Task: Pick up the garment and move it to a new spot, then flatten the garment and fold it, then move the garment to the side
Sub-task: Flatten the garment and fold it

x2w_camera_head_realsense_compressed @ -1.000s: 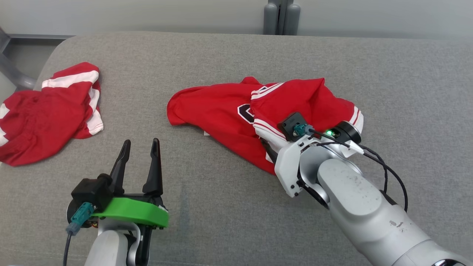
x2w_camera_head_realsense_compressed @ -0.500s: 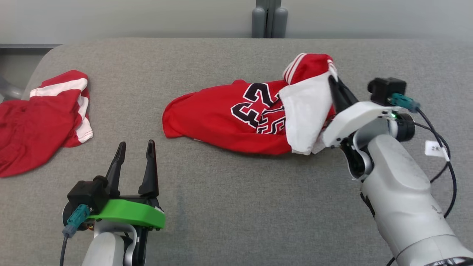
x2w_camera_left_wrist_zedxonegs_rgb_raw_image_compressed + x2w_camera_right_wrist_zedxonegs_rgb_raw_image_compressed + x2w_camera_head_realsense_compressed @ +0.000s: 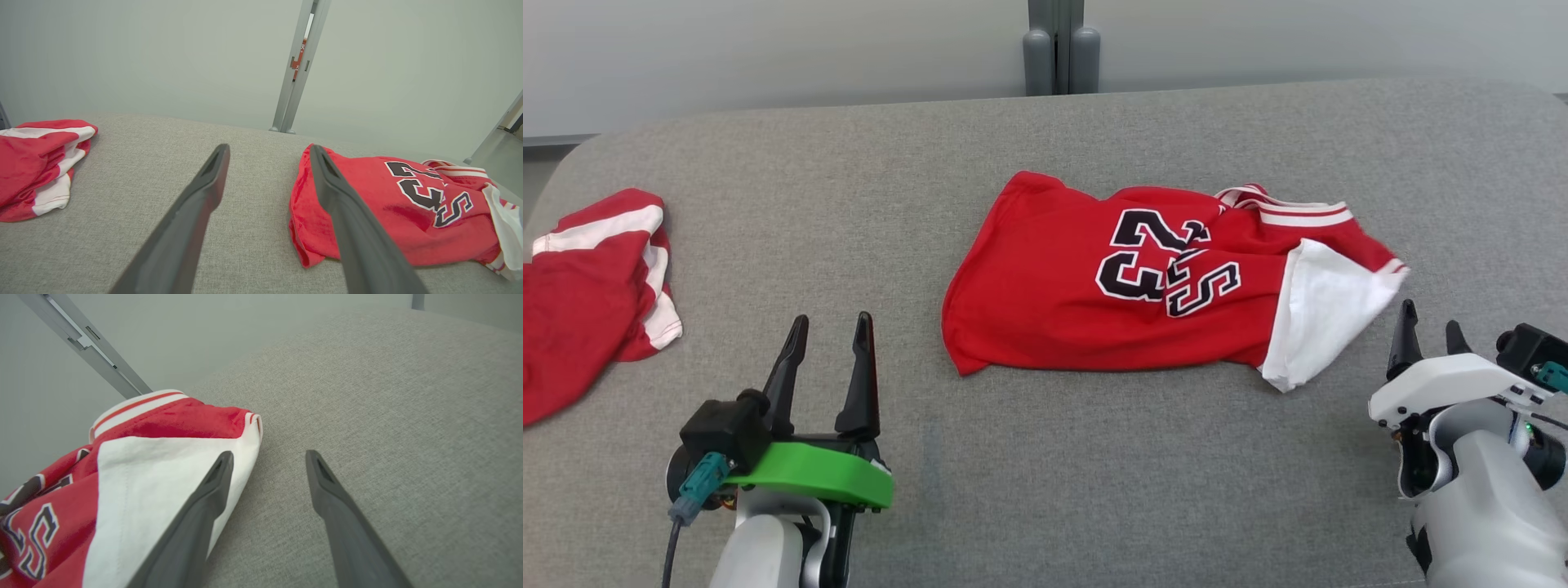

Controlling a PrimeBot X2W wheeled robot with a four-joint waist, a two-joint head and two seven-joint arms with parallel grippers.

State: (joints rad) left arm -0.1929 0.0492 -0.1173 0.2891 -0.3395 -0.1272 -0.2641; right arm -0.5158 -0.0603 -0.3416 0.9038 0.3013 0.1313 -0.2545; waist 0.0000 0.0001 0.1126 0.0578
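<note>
Red garment (image 3: 1045,314) lies crumpled — right gripper (image 3: 1429,327) beside it, spread.

I have my left gripper (image 3: 833,318) at the lower left, fingers spread wide and pointing forward. My right gripper (image 3: 1430,317) sits low at the far right, fingers parted too, gripping nothing.

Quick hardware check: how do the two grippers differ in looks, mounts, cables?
Left gripper: two long dark tapered fingers on a bright green plate, black camera block with teal plug and dark cable, pale grey forearm. Right gripper: same fingers, block and plug, but a white plate.
</note>
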